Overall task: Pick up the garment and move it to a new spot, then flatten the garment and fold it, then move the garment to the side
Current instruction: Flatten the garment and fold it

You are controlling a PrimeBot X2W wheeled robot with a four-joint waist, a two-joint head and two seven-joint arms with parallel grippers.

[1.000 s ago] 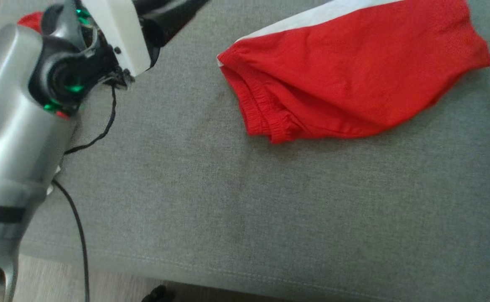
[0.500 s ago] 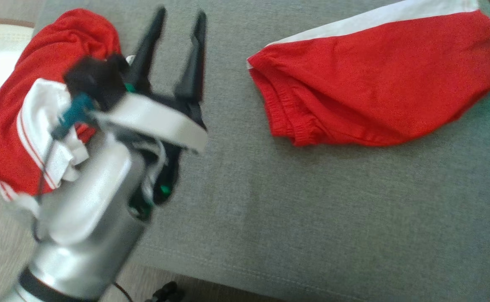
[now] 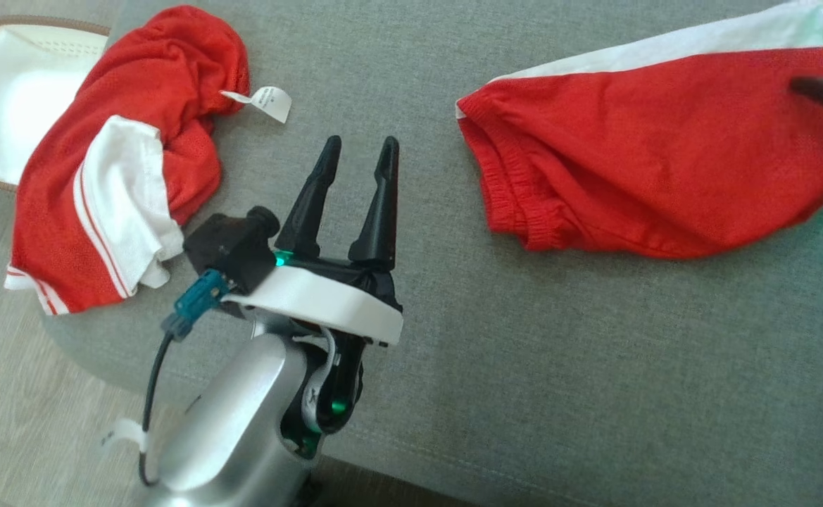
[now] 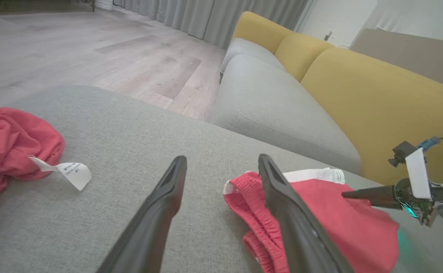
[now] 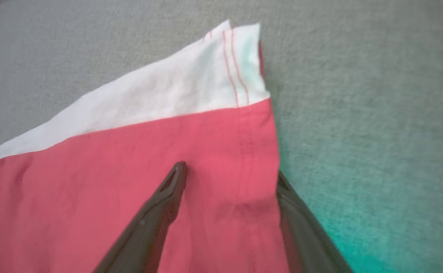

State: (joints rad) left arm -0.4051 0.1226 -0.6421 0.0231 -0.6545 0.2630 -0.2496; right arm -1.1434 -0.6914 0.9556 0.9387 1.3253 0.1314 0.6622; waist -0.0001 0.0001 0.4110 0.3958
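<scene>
Folded red shorts w/ white side panel [image 3: 664, 162] lie flat on rt side of grey fabric ottoman [image 3: 524, 352]. Rt end effector [image 5: 229, 170] released, holding nothing; fingers spread over shorts' hem corner, one above red cloth, other at its edge. Lt end effector [image 3: 361, 144] released, empty, over bare ottoman btwn shorts & crumpled red-white garment [image 3: 136, 141] at lt edge.

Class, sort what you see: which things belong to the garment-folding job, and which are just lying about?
Job in hand: folded red fabric garment with a white panel; left gripper, open; right gripper, open, over its hem; grey upholstered cushion beneath.
Lying about, apparently: crumpled red-and-white garment; white object with a brown rim; yellow sofa.
</scene>
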